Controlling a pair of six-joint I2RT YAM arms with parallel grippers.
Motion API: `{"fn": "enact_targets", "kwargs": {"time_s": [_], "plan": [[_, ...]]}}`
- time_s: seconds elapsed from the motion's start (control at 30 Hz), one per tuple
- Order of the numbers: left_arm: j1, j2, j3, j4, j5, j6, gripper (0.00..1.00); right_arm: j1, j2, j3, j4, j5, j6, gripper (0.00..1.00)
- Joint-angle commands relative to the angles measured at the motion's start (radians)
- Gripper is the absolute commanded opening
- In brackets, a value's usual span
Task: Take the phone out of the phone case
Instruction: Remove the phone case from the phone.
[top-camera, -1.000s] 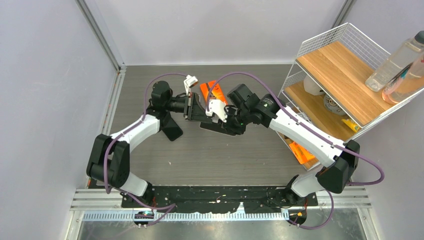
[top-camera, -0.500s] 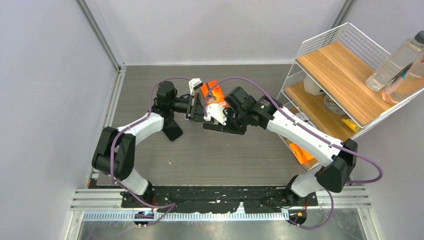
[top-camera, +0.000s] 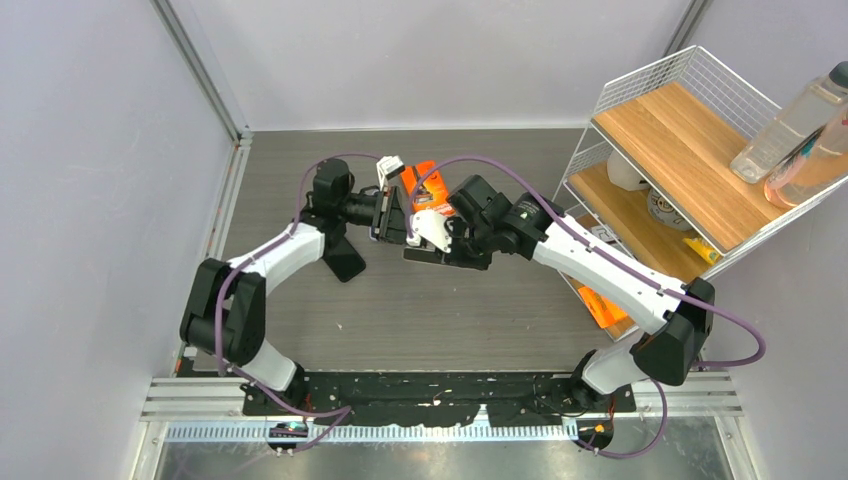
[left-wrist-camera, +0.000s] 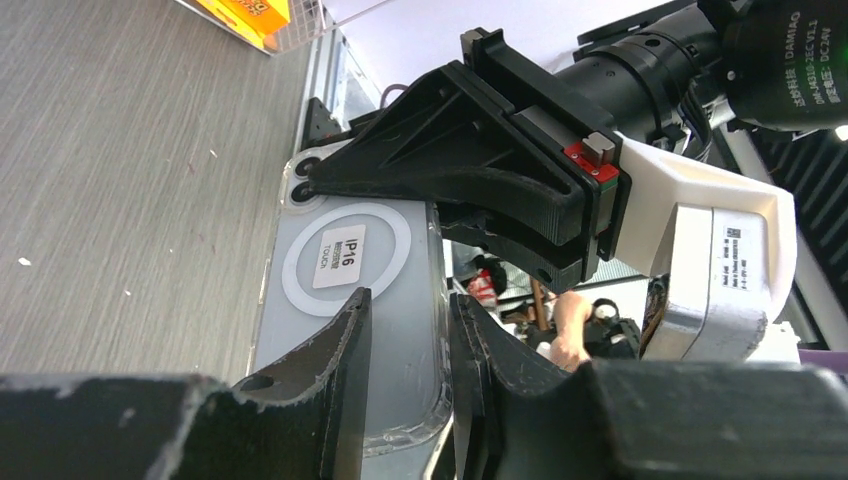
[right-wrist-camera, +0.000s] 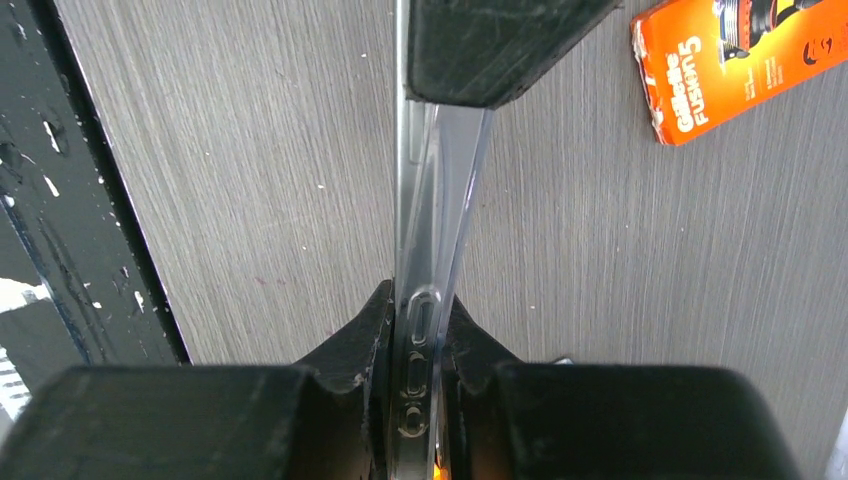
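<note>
Grey table (top-camera: 450, 320): razor box (right-wrist-camera: 745, 62) near phone case (right-wrist-camera: 432, 210).

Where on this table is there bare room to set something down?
Bare: the near half of the table, up to the black stand, and the far-left corner. Crowded: mid-table, where the left gripper and right gripper clamp the phone case, beside the razor pack.

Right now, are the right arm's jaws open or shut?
Shut, on the clear plastic phone case: the right wrist view shows both black fingers pressed against its thin edge, no gap.
</note>
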Motion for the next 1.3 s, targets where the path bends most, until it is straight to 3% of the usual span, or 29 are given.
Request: {"fn": "enact_targets", "kwargs": {"time_s": [0.0, 0.07, 0.17, 0.33, 0.4, 0.53, 0.7, 0.97, 1.1, 1.27], "plan": [[0.013, -0.063, 0.08, -0.378, -0.063, 0.312, 0.0, 0.023, -0.035, 0.047, 0.167, -0.078, -0.033, 0.05], [0.018, -0.085, 0.121, -0.552, -0.062, 0.457, 0.06, 0.015, -0.032, 0.049, 0.158, -0.095, -0.03, 0.05], [0.025, -0.112, 0.182, -0.766, -0.057, 0.639, 0.23, 0.005, -0.028, 0.05, 0.138, -0.119, -0.03, 0.05], [0.025, -0.153, 0.27, -1.095, -0.078, 0.944, 0.6, -0.002, -0.02, 0.048, 0.114, -0.151, -0.033, 0.05], [0.027, -0.169, 0.298, -1.192, -0.091, 1.059, 0.81, -0.005, -0.017, 0.046, 0.107, -0.161, -0.036, 0.05], [0.03, -0.196, 0.355, -1.373, -0.131, 1.244, 0.99, -0.011, -0.017, 0.047, 0.09, -0.186, -0.038, 0.05], [0.048, -0.241, 0.366, -1.498, -0.205, 1.428, 1.0, -0.037, -0.007, 0.084, 0.033, -0.28, -0.032, 0.05], [0.048, -0.407, 0.244, -1.338, -0.281, 1.49, 0.99, -0.099, 0.049, 0.231, -0.138, -0.538, -0.048, 0.05], [0.041, -0.458, 0.21, -1.283, -0.279, 1.483, 0.92, -0.114, 0.063, 0.258, -0.172, -0.595, -0.055, 0.05], [0.029, -0.468, 0.197, -1.226, -0.273, 1.441, 0.75, -0.125, 0.075, 0.278, -0.196, -0.635, -0.058, 0.05]]}}
